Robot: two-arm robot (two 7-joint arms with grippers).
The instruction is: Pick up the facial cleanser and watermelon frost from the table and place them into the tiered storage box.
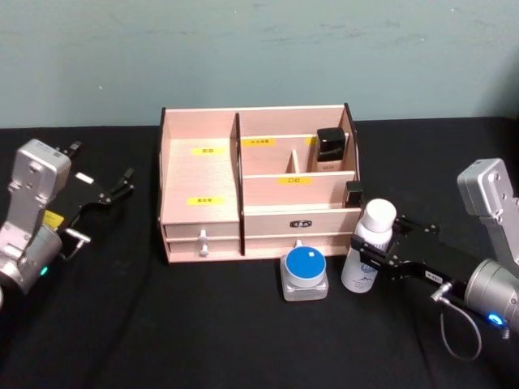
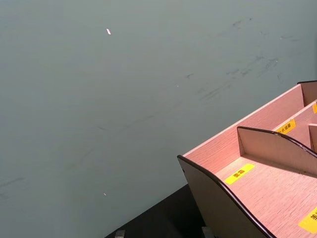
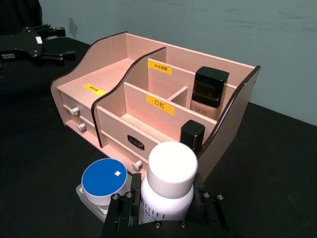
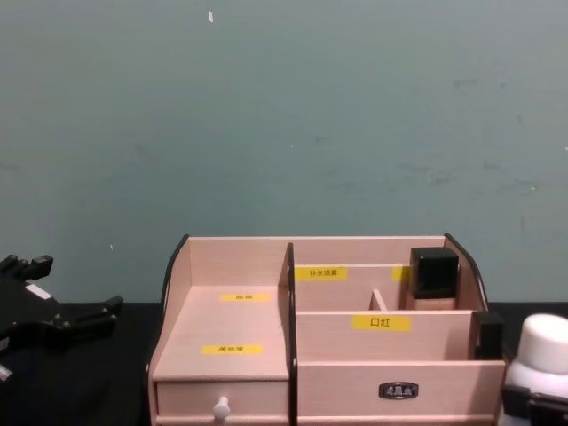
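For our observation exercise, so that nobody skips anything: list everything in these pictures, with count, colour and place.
tiered storage box: 1, pale wood, black-edged, table middle
yellow labels: several, yellow, on its shelves
facial cleanser bottle: 1, white, before box's right end
blue-lidded jar: 1, blue lid, grey base, before the drawers
black-capped bottle: 1, back right compartment
small black item: 1, black, box's right end
table: 1, black
wall: 1, grey-green, behind
left gripper: 1, black, open, left of box
right gripper: 1, black, shut on the facial cleanser bottle
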